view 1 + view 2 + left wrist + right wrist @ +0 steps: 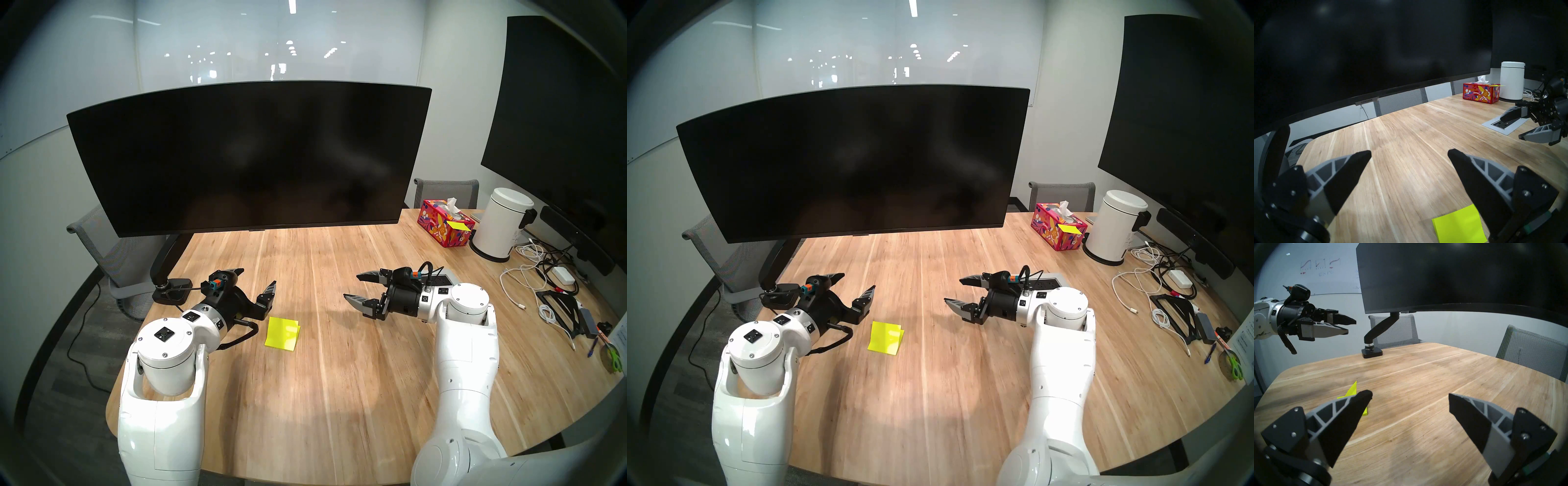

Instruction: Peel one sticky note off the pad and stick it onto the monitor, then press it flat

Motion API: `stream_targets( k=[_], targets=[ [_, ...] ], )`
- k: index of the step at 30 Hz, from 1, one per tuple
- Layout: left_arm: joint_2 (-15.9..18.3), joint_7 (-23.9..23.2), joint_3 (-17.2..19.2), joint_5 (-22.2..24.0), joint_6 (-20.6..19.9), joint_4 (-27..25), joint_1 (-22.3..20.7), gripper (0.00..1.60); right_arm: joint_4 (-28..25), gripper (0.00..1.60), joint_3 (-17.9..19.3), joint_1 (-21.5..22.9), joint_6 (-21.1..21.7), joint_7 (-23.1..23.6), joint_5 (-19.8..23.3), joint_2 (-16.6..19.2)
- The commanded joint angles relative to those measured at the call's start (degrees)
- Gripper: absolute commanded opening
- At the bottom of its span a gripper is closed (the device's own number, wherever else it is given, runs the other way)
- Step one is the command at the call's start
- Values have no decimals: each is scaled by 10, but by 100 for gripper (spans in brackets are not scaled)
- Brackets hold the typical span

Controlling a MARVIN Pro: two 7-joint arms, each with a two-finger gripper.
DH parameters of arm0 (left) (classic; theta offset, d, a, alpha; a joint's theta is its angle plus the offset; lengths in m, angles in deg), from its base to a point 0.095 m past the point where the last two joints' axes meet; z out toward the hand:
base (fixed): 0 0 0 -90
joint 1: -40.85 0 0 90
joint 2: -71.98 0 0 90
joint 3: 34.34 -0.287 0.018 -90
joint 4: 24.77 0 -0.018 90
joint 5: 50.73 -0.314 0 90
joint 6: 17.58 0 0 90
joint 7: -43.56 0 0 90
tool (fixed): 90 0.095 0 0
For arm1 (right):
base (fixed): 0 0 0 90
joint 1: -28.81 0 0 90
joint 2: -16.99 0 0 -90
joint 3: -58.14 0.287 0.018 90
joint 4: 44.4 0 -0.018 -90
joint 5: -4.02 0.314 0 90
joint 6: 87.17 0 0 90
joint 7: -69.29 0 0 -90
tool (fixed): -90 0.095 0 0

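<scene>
Item 1, pad [281,333]: bright yellow-green square stack w/ top sheet, flat on table [339,390], near-left area, well short of the monitor. One edge on its right side curls up off the stack; from the right wrist view that lifted flap stands as a sharp upright triangle. Square, so no real long axis; edges sit slightly skewed to the table grain, raised edge faces the right arm. Item 2, monitor [244,159]: wide curved black screen on arm stand, clamped at table's far-left, screen blank, no note on it yet. Item 3, left tool [258,281]: jaws spread wide, empty, pointing fwd approx level, hanging above the table; pad lies just beside and behind its right fingertip, toward you, not between the jaws. Item 4, right tool [351,286]: jaws wide, empty, aimed left across the table; pad well apart, to its left and nearer the robot. Your nearer arm is the left, by a clear margin. Judgement: nothing peeled yet; the left must draw back and tip down to reach the pad, or the right can sweep in at the curled edge.
</scene>
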Motion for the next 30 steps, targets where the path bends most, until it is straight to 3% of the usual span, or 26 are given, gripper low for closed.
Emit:
stream_targets(
  k=[1, 8, 10, 15, 24, 30],
  targets=[
    [6, -13, 7, 10, 0, -14, 1, 160, -7, 160, 1, 6, -1, -1, 4, 0],
    [19, -43, 29, 29, -16, -12, -10, 160, -7, 160, 1, 6, -1, -1, 4, 0],
    [41, -78, 39, 44, -18, -7, -21, 160, -7, 160, 1, 6, -1, -1, 4, 0],
    [55, -109, 48, 53, -29, 2, -31, 160, -7, 160, 1, 6, -1, -1, 4, 0],
    [94, -181, 67, 76, -98, 68, -110, 160, -7, 160, 1, 6, -1, -1, 4, 0],
    [114, -223, 70, 94, -98, 107, -139, 160, -7, 160, 1, 6, -1, -1, 4, 0]
  ],
)
